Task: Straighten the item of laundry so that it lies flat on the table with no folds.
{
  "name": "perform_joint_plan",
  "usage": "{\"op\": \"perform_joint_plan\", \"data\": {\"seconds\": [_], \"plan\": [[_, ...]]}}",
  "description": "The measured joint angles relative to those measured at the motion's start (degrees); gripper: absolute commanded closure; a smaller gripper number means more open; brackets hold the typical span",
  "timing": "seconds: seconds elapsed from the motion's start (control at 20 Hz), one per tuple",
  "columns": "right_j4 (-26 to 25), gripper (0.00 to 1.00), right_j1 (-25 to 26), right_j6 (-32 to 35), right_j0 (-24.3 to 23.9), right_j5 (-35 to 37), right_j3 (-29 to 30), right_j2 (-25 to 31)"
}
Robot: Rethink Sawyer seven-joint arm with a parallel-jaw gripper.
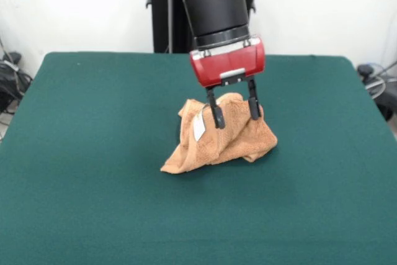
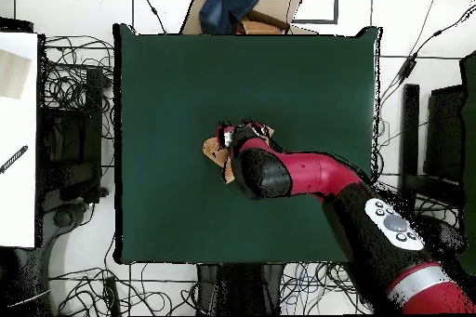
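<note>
The orange-tan towel (image 1: 217, 144) lies in a crumpled, raised heap near the middle of the dark green table (image 1: 93, 122). Its white label (image 1: 199, 127) faces the camera on the left side. My gripper (image 1: 234, 111) is tilted above the heap, open, with its two black fingers (image 1: 214, 115) down on either side of the towel's top fold. In the overhead view the arm covers most of the towel (image 2: 216, 152); only its left part and a small corner on the right show.
A cardboard box with a blue cloth (image 2: 242, 6) sits beyond the table's far edge in the overhead view. A white surface (image 2: 17, 137) stands to the left, and cables lie on the floor all round.
</note>
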Motion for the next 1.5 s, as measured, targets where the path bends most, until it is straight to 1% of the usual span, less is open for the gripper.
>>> {"op": "perform_joint_plan", "data": {"seconds": [0.55,1.05,1.1,1.5], "plan": [[-0.06,0.00,-3.30,0.00,0.85,-0.84,2.35,0.00],[-0.06,0.00,-3.65,0.00,-0.40,-0.83,3.17,0.06],[-0.06,1.00,-3.64,0.00,-0.90,-0.84,3.16,0.08],[-0.06,1.00,-3.64,0.00,-1.13,-0.84,3.17,0.12]]}}
